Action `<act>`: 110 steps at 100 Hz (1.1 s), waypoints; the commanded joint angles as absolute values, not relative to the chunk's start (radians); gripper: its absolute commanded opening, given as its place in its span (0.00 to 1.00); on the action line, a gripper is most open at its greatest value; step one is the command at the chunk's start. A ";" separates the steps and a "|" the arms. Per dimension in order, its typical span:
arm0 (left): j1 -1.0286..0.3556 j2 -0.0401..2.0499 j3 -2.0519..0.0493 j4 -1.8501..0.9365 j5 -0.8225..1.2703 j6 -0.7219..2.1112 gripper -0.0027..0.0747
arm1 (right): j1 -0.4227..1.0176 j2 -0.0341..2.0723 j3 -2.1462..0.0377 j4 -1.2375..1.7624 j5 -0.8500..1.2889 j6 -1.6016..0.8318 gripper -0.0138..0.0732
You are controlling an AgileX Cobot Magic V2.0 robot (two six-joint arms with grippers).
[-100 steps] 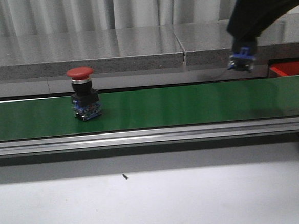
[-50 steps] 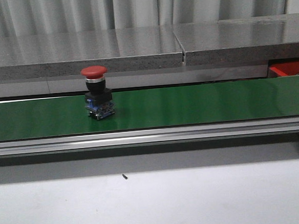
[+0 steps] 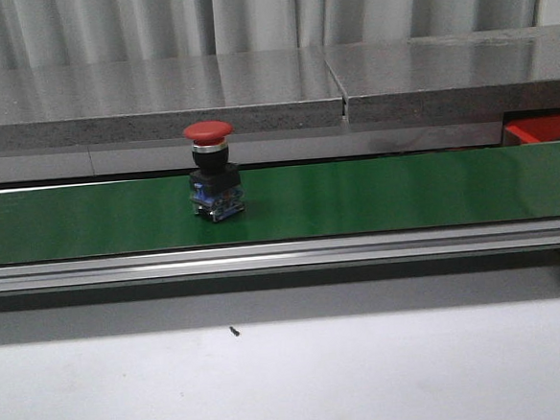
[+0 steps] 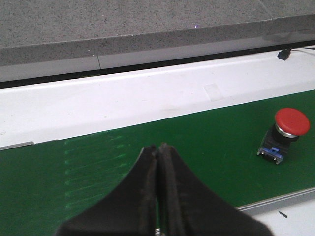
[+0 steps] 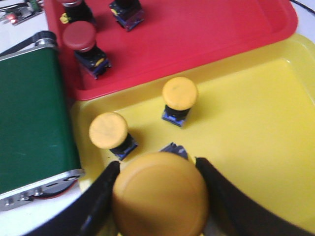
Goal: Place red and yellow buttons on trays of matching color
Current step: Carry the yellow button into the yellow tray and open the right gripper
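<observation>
A red button (image 3: 211,172) stands upright on the green belt (image 3: 375,196), left of its middle. It also shows off to one side of my left gripper (image 4: 157,147), as the red button (image 4: 285,132). That gripper hangs over the belt, shut and empty. My right gripper (image 5: 157,164) is shut on a yellow button (image 5: 160,196), held above the yellow tray (image 5: 256,123). Two more yellow buttons (image 5: 179,98) (image 5: 110,132) stand on that tray. The red tray (image 5: 206,29) lies beside it with a red button (image 5: 82,43) and two others. Neither gripper appears in the front view.
A corner of the red tray (image 3: 534,132) peeks out at the belt's right end. A grey stone ledge (image 3: 252,87) runs behind the belt. The belt's roller end (image 5: 39,42) sits close to both trays. A small dark speck (image 3: 234,331) lies on the white table.
The red button has ridden the belt to the right. The right arm, at the upper right of the front view earlier, has left that view.
</observation>
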State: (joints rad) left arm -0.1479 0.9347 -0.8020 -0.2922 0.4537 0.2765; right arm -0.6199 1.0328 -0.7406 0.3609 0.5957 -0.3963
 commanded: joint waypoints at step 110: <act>-0.154 0.927 -0.831 -0.328 0.322 0.276 0.01 | -0.634 1.370 -0.570 0.428 0.125 -0.391 0.27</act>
